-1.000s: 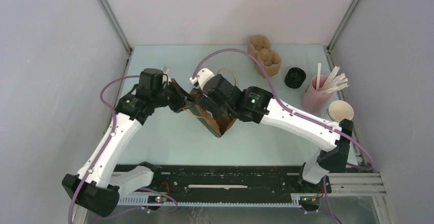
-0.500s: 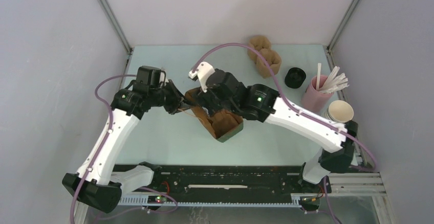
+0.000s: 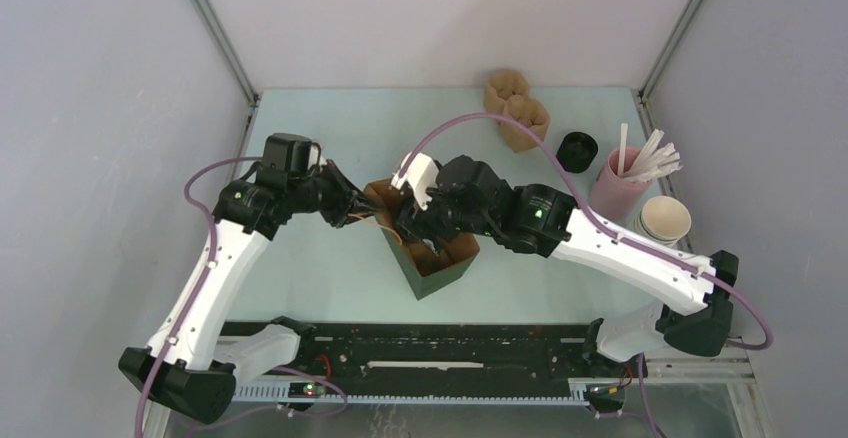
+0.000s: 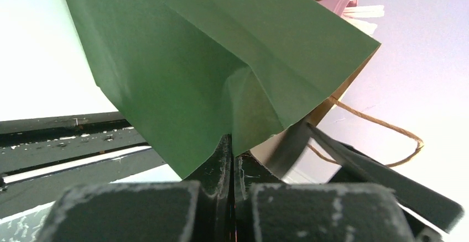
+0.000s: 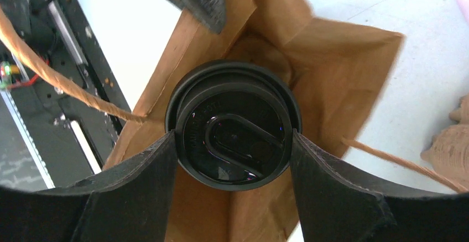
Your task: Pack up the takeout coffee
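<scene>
Gripping takeout coffee [image 5: 232, 134] at the lid rim with right hand [image 5: 233, 145] clamped, cup down inside the mouth of paper bag [image 3: 437, 266] mid-tabletop — pinching the bag's left edge in closed left hand [image 4: 231, 145], presumably to keep it upright and open.

Setting: lab robot cell.
You see a pale table [image 3: 330, 278] walled by blank grey panels [image 3: 90, 138] on aluminium posts [image 3: 216, 30], with a black mounting rail [image 3: 450, 343] along its near edge.
</scene>
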### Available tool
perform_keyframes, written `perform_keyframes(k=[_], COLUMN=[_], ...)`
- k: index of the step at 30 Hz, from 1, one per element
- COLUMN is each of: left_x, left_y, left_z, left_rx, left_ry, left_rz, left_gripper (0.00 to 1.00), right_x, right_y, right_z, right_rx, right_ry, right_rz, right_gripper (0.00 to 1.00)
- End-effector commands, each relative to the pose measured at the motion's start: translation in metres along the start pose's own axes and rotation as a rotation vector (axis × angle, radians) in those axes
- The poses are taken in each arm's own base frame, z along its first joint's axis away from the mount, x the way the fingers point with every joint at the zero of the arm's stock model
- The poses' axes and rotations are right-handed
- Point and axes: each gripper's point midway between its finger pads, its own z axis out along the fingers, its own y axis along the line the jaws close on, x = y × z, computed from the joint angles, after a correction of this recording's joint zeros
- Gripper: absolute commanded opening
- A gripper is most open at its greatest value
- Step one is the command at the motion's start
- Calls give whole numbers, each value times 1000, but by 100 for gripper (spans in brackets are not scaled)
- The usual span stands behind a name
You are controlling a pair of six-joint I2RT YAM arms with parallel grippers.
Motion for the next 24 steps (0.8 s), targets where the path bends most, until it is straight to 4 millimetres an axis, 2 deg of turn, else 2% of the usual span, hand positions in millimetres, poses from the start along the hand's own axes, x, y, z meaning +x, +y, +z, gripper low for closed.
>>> perform_keyframes(k=[1,5,7,13,18,24], left_x=[0,2,2,4,7,12], left_y=[-18,-17,-21,-28,-16,5], left_z=[-3,-1,-2,-2,1,1], left_rx=[80,73,93,147,102,10], left_ry=[16,33,32,38,56,91], left_rz=[-15,-36,-34,-43,25,78], left_gripper=[0,0,0,0,0,0], right_x=[-6,-10,-10,-5,-9,-12], right_y=[17,21,18,-15,-37,-41], right_z=[-11,-14,-10,11,19,32], right_rx=[-117,-156,-125,118,261,290], right_ry=[-59,-83,-59,7,-8,-6], right_rz=[-87,-89,-45,125,194,195], right_gripper=[40,39,37,37,37,37])
